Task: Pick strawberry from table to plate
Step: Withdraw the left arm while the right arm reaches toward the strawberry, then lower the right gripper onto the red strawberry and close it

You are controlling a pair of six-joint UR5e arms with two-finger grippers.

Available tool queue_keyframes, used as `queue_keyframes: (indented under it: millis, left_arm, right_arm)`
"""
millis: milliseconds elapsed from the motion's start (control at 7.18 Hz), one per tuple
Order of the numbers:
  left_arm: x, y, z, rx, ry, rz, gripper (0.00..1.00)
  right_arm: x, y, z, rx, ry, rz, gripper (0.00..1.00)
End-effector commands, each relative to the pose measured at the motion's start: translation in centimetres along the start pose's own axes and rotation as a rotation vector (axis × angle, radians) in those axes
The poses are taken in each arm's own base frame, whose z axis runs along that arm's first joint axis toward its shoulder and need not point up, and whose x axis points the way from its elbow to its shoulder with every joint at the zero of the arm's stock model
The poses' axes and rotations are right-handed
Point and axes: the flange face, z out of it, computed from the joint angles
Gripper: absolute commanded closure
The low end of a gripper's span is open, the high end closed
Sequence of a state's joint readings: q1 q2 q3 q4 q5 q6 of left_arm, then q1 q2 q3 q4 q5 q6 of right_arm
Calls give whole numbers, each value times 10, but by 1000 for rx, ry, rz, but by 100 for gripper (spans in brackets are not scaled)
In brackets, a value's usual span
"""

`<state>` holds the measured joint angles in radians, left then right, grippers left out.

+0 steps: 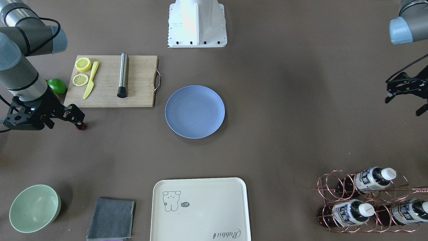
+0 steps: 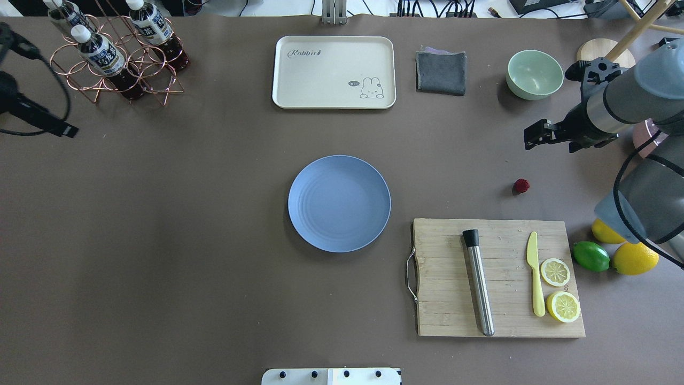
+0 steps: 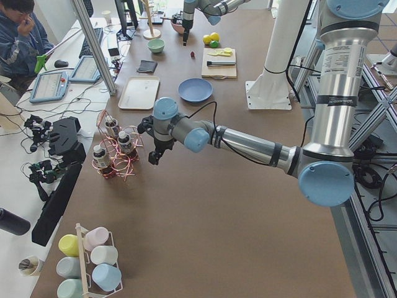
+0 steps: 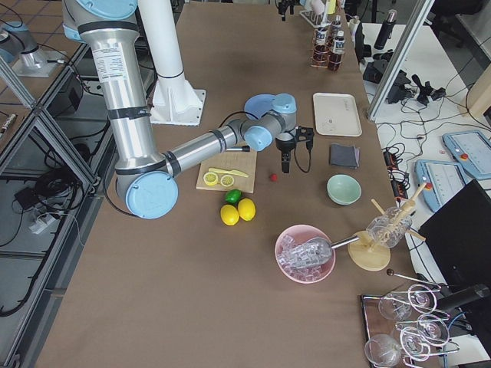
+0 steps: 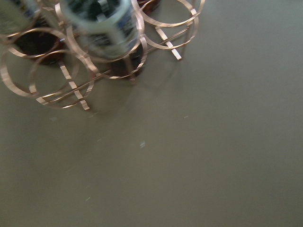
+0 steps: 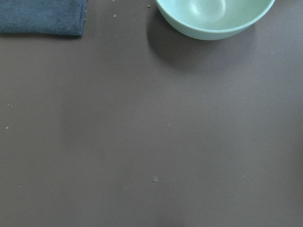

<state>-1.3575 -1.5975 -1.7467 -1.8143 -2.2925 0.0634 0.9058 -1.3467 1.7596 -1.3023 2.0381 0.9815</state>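
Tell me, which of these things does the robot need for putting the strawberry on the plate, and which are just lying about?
For the job: strawberry, plate, table, right gripper.

Just lying about: cutting board, lemon halves, yellow knife, metal rod, whole lemons, lime, cream tray, grey cloth, green bowl, racked bottles.

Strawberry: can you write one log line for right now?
strawberry: on table, loose | right gripper: open, close by, not touching | plate: empty | step: pick not yet done
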Motion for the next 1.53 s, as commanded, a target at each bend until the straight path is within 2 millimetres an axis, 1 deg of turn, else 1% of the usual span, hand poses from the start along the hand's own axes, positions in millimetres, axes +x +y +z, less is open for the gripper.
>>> queue_keyframes:
  millis: [0, 139, 278, 418, 557, 696, 835, 1253, 1392]
  left_arm:
    - [-83, 66, -12, -105, -28, -125, 1]
    - [-106, 86, 1, -139, -26, -183, 1]
    - [-122, 113, 1, -146, -26, -236, 1]
    - [-124, 116, 0, -145, -28, -243, 1]
    - [-123, 120, 0, -147, -27, -245, 1]
    - [-123, 121, 0, -145, -26, -244, 1]
    - [-122, 120, -1, -143, -26, -242, 1]
    - [-122, 120, -1, -142, -27, -241, 1]
    - [-122, 121, 0, -143, -26, -242, 1]
  right_arm:
    - [-12, 7, 8, -8, 1, -14, 0]
    - [-13, 12, 19, -10, 20, -20, 0]
    - [-8, 17, 25, -15, 34, -22, 1]
    - [-7, 23, 36, -31, 44, -26, 1]
    - [8, 26, 54, -16, 20, -41, 2]
    - [19, 28, 70, -6, -3, -30, 2]
    - [21, 31, 75, -11, -2, -29, 5]
    - [19, 49, 85, -13, 20, -46, 17]
    - [18, 51, 86, -15, 21, -48, 30]
